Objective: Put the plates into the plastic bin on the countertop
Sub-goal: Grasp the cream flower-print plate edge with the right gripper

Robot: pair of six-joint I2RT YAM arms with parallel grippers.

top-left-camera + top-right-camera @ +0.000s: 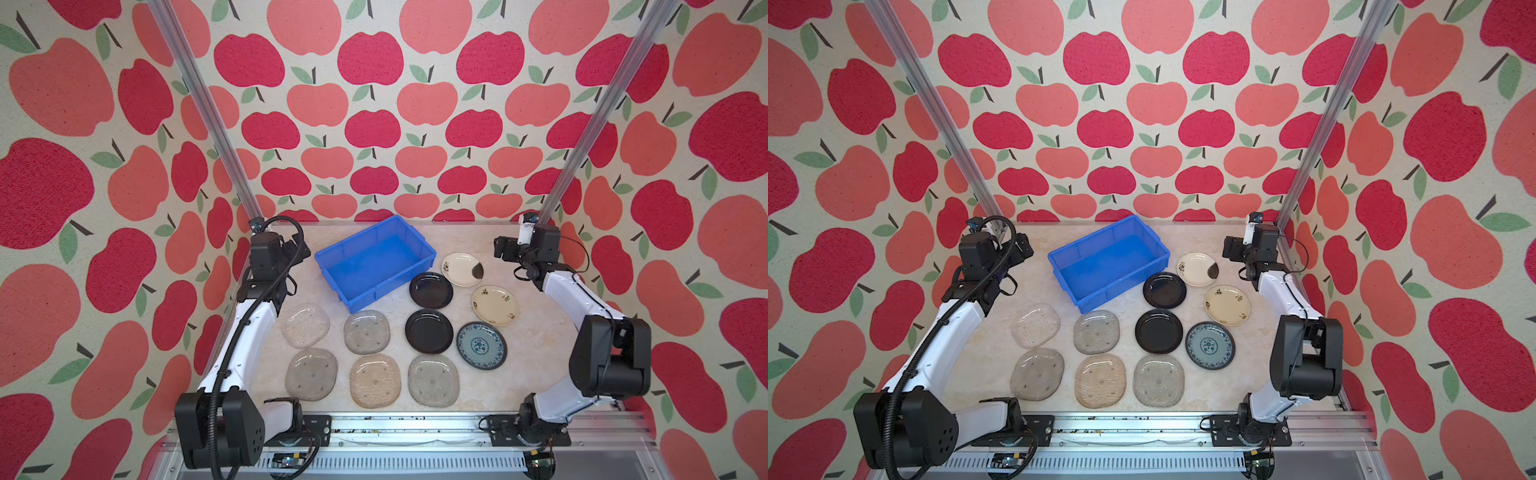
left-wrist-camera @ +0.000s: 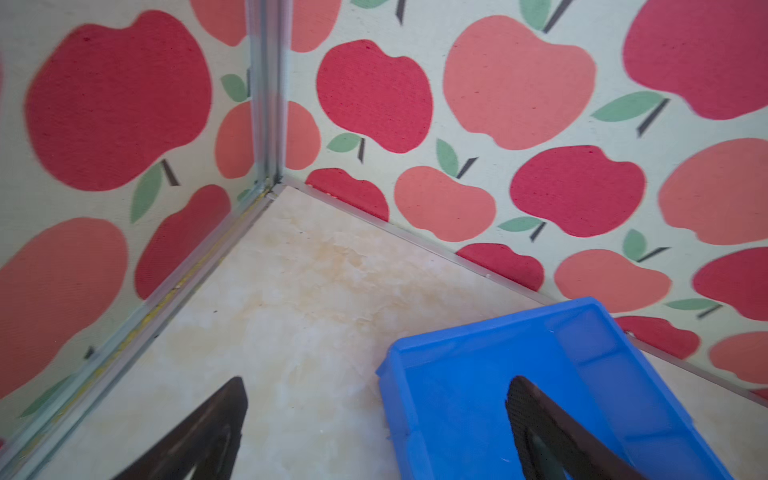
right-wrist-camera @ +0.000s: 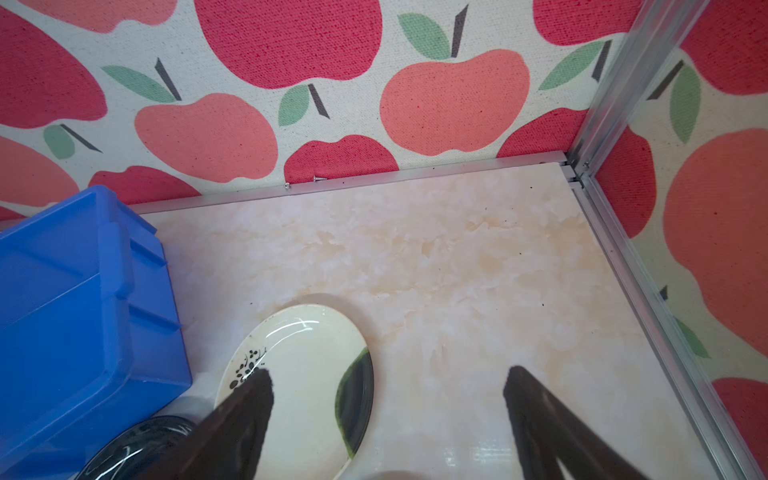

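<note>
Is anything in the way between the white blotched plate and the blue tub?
Nothing visible: the white blotched plate lies beside the blue tub with only bare countertop between; the tub's low wall must be cleared.

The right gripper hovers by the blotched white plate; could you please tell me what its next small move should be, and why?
Probably lower the right gripper toward the rim of the blotched white plate: its jaws stand open, the plate lies flat just below them, and the blue bin beside it is empty.
</note>
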